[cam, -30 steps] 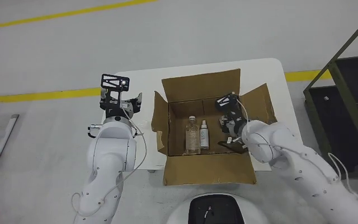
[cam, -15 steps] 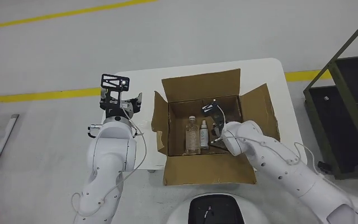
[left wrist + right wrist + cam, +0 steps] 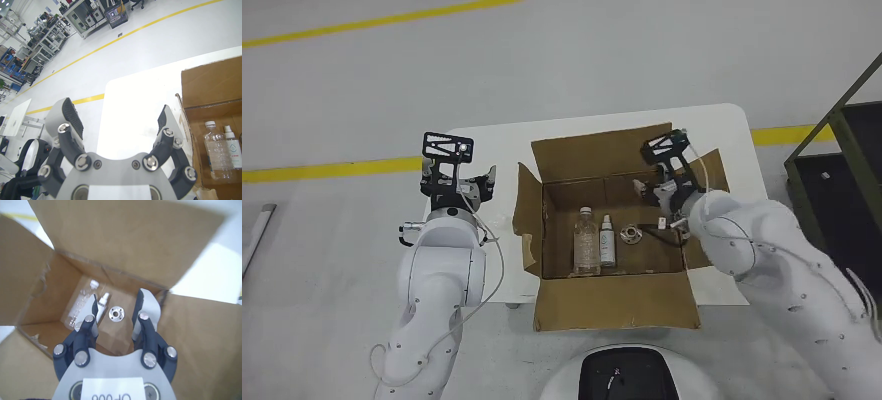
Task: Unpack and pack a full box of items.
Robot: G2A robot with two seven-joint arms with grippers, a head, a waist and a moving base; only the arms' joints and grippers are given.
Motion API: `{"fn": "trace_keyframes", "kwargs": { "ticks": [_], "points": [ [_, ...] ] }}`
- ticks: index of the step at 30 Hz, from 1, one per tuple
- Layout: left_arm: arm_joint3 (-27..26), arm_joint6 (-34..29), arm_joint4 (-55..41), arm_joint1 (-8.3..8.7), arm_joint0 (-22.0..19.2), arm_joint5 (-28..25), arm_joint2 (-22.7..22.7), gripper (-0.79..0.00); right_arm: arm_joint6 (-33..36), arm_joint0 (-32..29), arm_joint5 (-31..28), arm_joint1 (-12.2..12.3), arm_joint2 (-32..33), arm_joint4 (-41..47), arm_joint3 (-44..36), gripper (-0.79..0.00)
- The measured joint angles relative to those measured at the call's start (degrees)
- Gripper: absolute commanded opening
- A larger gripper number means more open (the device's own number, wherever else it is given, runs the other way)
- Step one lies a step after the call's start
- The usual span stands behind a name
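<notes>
Chiefly at risk: the metal flange (image 3: pixel 116 313), flat on the floor of the box (image 3: pixel 612 300). I judge that so low a disc offers the fingers little edge, so a pinch could skid off it.
Risk, neighbours: the spray bottle (image 3: pixel 103 301) lies just beside the flange, with the clear bottle (image 3: pixel 81 302) on its far side. A descent skewed that way could knock or roll either one.
Risk, cardboard: the flaps stand open around the mouth. A wrist going down close to a wall could snag one and drag the box across the table (image 3: pixel 132 98).
Right pincer (image 3: pixel 117 294): poised above the box interior, jaws spread wide, nothing between them, touching nothing I can see.
Left pincer (image 3: pixel 115 104): over bare table beside the box, jaws wide apart, empty.
Task things: all three items lie inside the box on its floor. I cannot tell whether this is the unpacking or the packing stage.
</notes>
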Motion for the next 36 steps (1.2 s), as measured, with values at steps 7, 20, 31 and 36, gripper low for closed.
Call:
{"fn": "trace_keyframes", "kwargs": {
  "ticks": [7, 20, 31, 36],
  "points": [
    [0.0, 0.0, 0.0, 0.0, 0.0, 0.0, 0.0, 0.0, -5.47, -12.24, -2.42, 1.97, 27.66, 2.89, -10.34, -0.785],
    [0.0, 0.0, 0.0, 0.0, 0.0, 0.0, 0.0, 0.0, -11.71, -29.54, -12.43, 1.57, 34.62, 10.47, 2.08, -0.785],
    [0.0, 0.0, 0.0, 0.0, 0.0, 0.0, 0.0, 0.0, -6.91, -24.28, -18.29, 1.44, 20.11, 9.89, -4.01, -0.785],
    [0.0, 0.0, 0.0, 0.0, 0.0, 0.0, 0.0, 0.0, -4.86, -24.4, -21.84, 1.62, 16.56, 8.55, -7.41, -0.785]
  ]
}}
